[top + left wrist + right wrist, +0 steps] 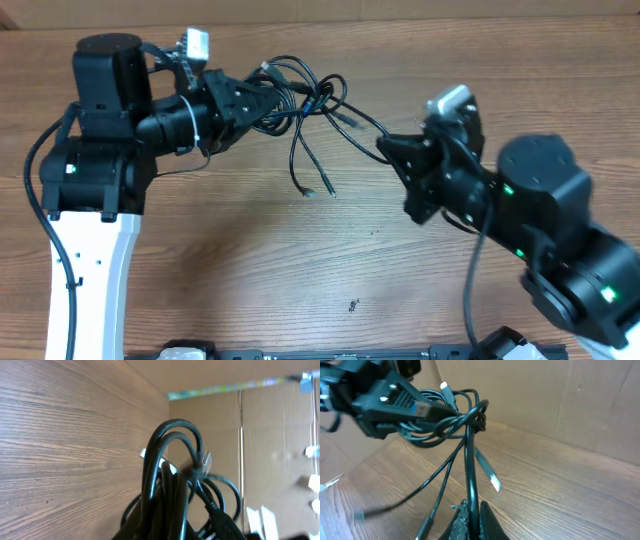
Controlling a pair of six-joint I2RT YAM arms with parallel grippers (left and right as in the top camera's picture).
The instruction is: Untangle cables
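Over the table [300, 290], cables [318, 100] bridge left gripper [272, 101] and right gripper [384, 147].

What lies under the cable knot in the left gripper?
Bare wooden table and two loose plug ends. The part of the knot inside the left gripper is hidden.
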